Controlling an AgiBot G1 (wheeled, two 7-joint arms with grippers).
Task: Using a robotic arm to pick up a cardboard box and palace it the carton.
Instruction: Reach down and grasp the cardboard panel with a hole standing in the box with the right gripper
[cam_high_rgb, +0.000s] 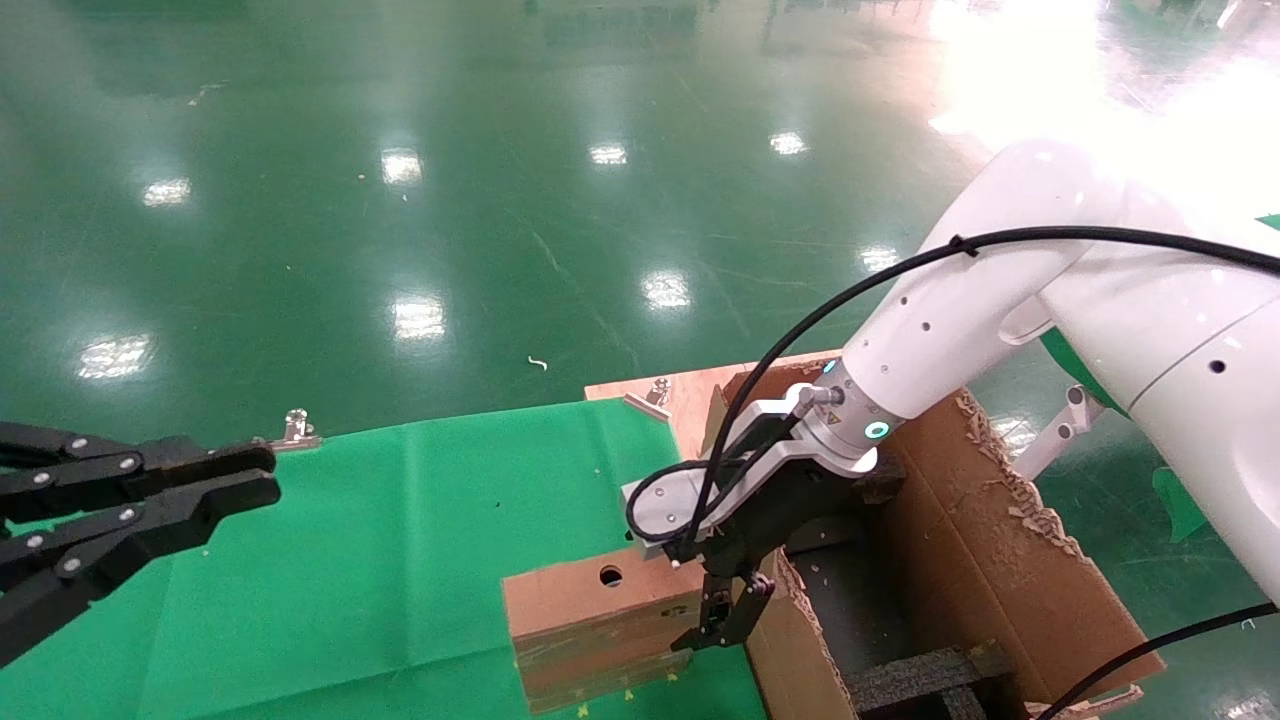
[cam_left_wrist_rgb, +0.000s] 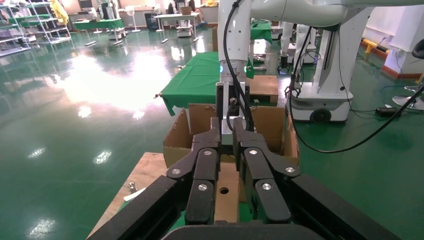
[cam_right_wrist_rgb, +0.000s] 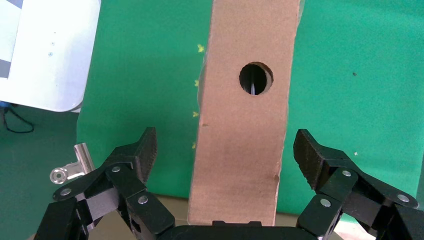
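Note:
The cardboard box (cam_high_rgb: 590, 620) is small and brown, with a round hole in its upper face. It lies on the green cloth beside the carton (cam_high_rgb: 1000, 540). The white robotic arm reaches down from the right. Its right gripper (cam_high_rgb: 730, 610) is open over the box end nearest the carton. In the right wrist view the cardboard box (cam_right_wrist_rgb: 245, 125) runs between the spread fingers (cam_right_wrist_rgb: 142, 150) with gaps on both sides. My black left gripper (cam_high_rgb: 272, 475) hangs idle at the far left, its fingers drawn close with nothing held. Its wrist view shows the box (cam_left_wrist_rgb: 225, 192) and carton (cam_left_wrist_rgb: 270, 125) beyond.
A green cloth (cam_high_rgb: 400, 550) covers the table, and a wooden board (cam_high_rgb: 690, 390) shows at its far edge. Metal clips (cam_high_rgb: 297, 430) pin the cloth. Black foam strips (cam_high_rgb: 920, 675) lie inside the carton, whose torn flaps stand up beside the arm.

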